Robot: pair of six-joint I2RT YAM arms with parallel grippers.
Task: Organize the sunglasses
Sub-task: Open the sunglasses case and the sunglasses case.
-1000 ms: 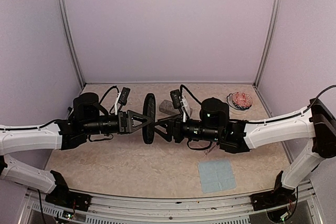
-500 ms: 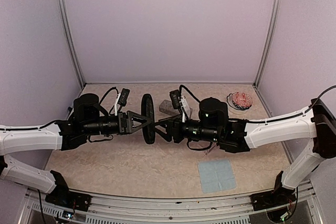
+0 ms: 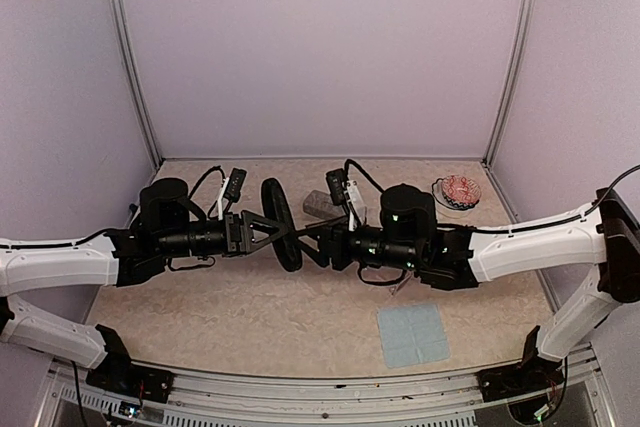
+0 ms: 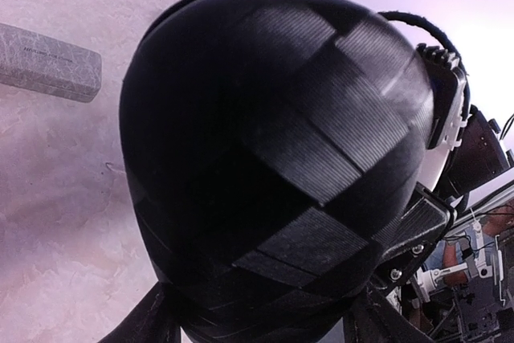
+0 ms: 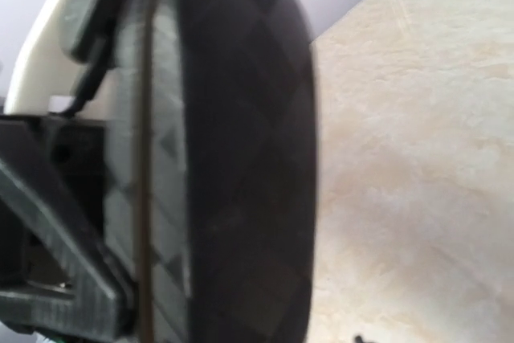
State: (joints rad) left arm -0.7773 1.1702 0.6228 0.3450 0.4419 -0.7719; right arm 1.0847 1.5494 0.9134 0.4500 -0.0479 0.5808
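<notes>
Pinkish item lies back right; left hand (image 3: 273, 233) grips black case (image 3: 276, 203); right hand (image 3: 308, 237): can't tell.

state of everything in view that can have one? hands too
black oval case: closed, up on edge, off the table.
left hand: shut on the black oval case.
right hand: at the case's other side; grip not clear.
grey case: closed, lying flat on the table.
blue cloth: spread flat.
pinkish item: on the table, back right; too small to tell more.
</notes>
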